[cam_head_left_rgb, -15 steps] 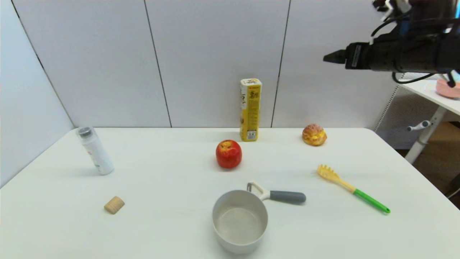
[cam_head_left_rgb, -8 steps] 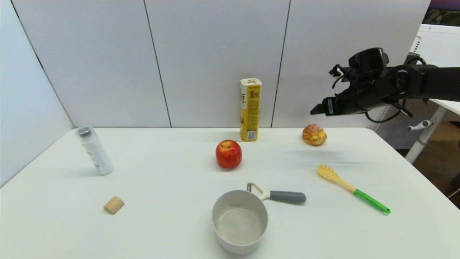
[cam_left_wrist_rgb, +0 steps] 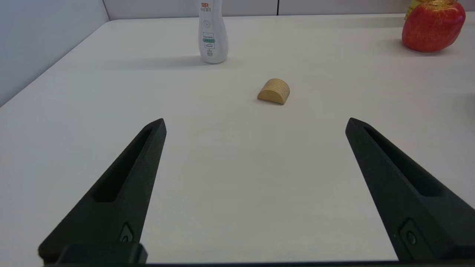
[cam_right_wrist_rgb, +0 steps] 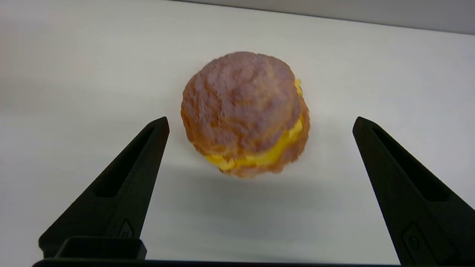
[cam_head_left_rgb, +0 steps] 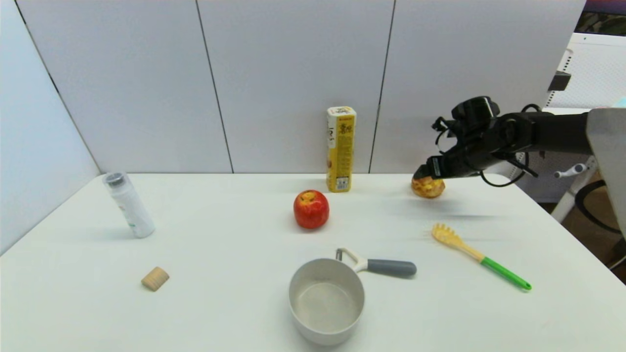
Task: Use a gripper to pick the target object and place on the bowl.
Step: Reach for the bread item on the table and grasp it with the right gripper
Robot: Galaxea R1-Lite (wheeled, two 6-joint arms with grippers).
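Right gripper (cam_head_left_rgb: pixel 421 172) hangs at the far right of the table (cam_head_left_rgb: pixel 234 303), directly over the bun (cam_head_left_rgb: pixel 429 187), fingers spread wide. From its wrist camera the bun (cam_right_wrist_rgb: pixel 245 113) sits on the table between and beyond the two fingers (cam_right_wrist_rgb: pixel 122 178), touched by neither; crackled brown top up, yellow filling showing on the near side. The bun is near the far edge, right of the yellow box (cam_head_left_rgb: pixel 341 149), which stands upright against the back wall. Bowl (cam_head_left_rgb: pixel 326 299) sits at the near centre, well apart from the bun, nothing in it. A peeler (cam_head_left_rgb: pixel 379 265) with a grey handle lies just beyond the bowl's far right rim; whether it touches cannot be told. Red apple (cam_head_left_rgb: pixel 311 209) stands mid-table, near the box. A pasta fork (cam_head_left_rgb: pixel 477 255) with a green handle lies on the right, nearer than the bun. White bottle (cam_head_left_rgb: pixel 128 204) stands upright at far left; a small wooden block (cam_head_left_rgb: pixel 155 278) lies nearer, on the left. Left gripper (cam_left_wrist_rgb: pixel 256 126) shows only in its own wrist camera, held low over the table, fingers wide apart, nothing between them; ahead of it are the block (cam_left_wrist_rgb: pixel 274 91), the bottle (cam_left_wrist_rgb: pixel 211 31) and the apple (cam_left_wrist_rgb: pixel 432 24).
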